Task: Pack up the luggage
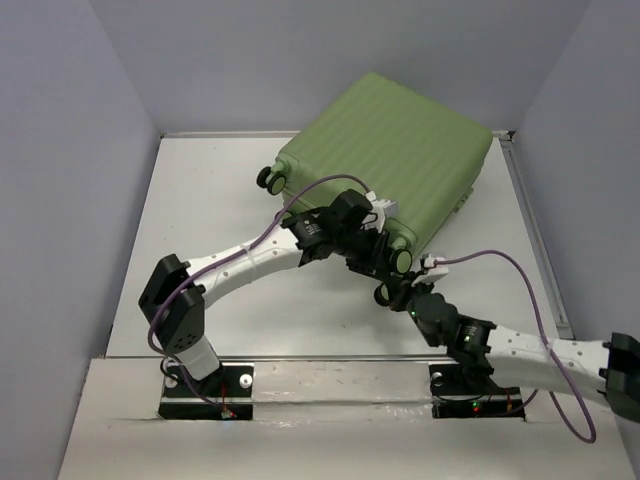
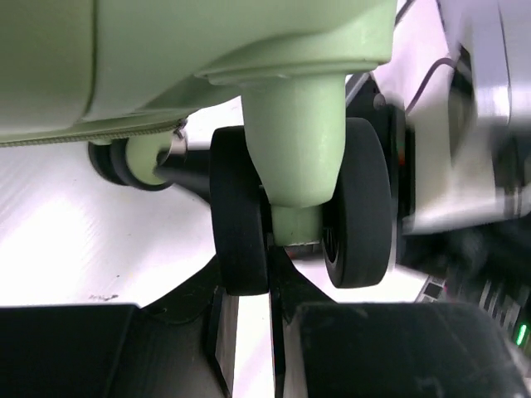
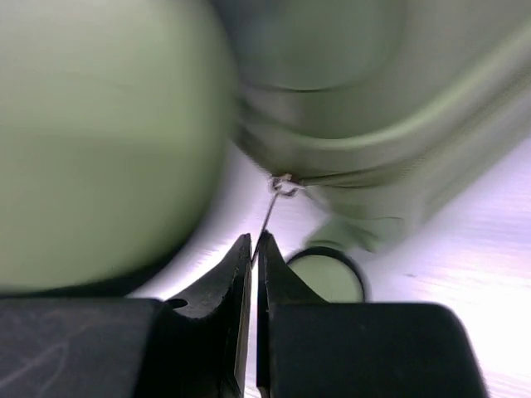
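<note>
The luggage (image 1: 390, 150), a light-green ribbed hard-shell case, lies closed and flat at the back right of the table. My left gripper (image 1: 378, 250) is at its near corner. In the left wrist view the left gripper (image 2: 247, 286) is shut on one black disc of the twin wheel (image 2: 241, 207) under the green shell (image 2: 166, 50). My right gripper (image 1: 385, 292) sits just below that corner. In the right wrist view the right gripper (image 3: 255, 240) is shut on the thin metal zipper pull (image 3: 272, 214), which hangs from the seam of the shell (image 3: 108, 141).
Another wheel (image 1: 270, 180) sticks out at the case's left corner. Grey walls enclose the white table (image 1: 200, 220) at the back and on both sides. A metal rail (image 1: 535, 240) runs along the right edge. Purple cables (image 1: 520, 275) loop from both arms.
</note>
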Available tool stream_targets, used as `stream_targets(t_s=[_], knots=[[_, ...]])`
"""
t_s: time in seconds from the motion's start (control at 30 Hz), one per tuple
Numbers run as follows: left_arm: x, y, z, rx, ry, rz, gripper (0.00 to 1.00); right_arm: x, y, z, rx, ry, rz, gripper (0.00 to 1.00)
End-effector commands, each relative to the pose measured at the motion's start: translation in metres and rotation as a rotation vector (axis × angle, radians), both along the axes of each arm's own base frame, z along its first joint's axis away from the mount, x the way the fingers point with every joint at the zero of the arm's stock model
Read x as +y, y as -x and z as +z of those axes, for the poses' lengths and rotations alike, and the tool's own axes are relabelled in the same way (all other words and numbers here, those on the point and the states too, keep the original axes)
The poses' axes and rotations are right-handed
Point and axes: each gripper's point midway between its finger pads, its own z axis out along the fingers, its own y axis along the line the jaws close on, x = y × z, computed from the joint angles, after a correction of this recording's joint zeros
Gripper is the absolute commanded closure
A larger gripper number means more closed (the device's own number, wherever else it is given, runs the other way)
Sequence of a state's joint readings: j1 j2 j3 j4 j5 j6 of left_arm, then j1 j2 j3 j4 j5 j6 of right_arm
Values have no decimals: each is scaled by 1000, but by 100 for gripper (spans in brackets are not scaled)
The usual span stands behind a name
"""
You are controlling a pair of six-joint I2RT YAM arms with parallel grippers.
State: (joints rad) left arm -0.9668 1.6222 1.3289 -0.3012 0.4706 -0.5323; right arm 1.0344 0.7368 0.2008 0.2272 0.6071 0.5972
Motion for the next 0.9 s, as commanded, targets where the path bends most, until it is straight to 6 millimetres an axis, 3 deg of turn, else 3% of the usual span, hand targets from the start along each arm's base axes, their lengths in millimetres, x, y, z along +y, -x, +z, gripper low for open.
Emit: stream_targets(t_s=[0.0, 0.1, 0.2, 0.23, 0.27, 0.37, 0.4, 0.47, 0.53, 0.57, 0.6, 0.63, 0.67, 0.7, 0.73, 0.77, 0.8, 0.83, 0.87], knots=[[-68, -21, 151, -295, 482, -74, 94, 87, 33, 82, -194, -263, 160, 93], [-71, -19, 165, -296, 504, -72, 94, 88, 12, 86, -291, -317, 11, 93], [-71, -9, 170, -300, 514, -92, 66, 84, -1, 102, -389, -395, -142, 93], [-70, -7, 170, -300, 514, -99, 59, 90, -10, 115, -388, -405, -218, 93], [-68, -3, 171, -298, 510, -109, 45, 100, -14, 109, -396, -360, -228, 93], [-57, -2, 177, -324, 495, -90, 23, 121, -20, 120, -420, -368, -219, 93], [-47, -3, 198, -368, 520, -63, 10, 131, -21, 122, -424, -382, -205, 93], [-29, -7, 204, -407, 466, -34, 2, 140, -22, 123, -439, -364, -187, 93], [-2, -21, 230, -496, 448, 74, 1, 139, -22, 114, -429, -351, -191, 93], [14, -29, 228, -519, 398, 118, 1, 137, -21, 111, -422, -353, -191, 93], [40, -40, 245, -566, 400, 213, 1, 134, -21, 109, -418, -353, -191, 93], [55, -52, 231, -559, 364, 259, 1, 128, -20, 106, -414, -345, -193, 93], [94, -73, 244, -597, 380, 358, 1, 125, -19, 104, -414, -337, -194, 93], [117, -89, 222, -585, 325, 428, 1, 123, -19, 103, -413, -332, -196, 93], [141, -106, 213, -592, 289, 506, 1, 118, -19, 100, -407, -320, -205, 93], [190, -128, 219, -637, 280, 637, 1, 116, -19, 99, -406, -317, -207, 93], [212, -139, 207, -632, 252, 687, 1, 114, -18, 98, -405, -314, -208, 93], [232, -150, 181, -608, 201, 725, 1, 113, -18, 96, -405, -306, -209, 93], [266, -167, 170, -611, 155, 802, 1, 112, -18, 95, -405, -302, -208, 93]])
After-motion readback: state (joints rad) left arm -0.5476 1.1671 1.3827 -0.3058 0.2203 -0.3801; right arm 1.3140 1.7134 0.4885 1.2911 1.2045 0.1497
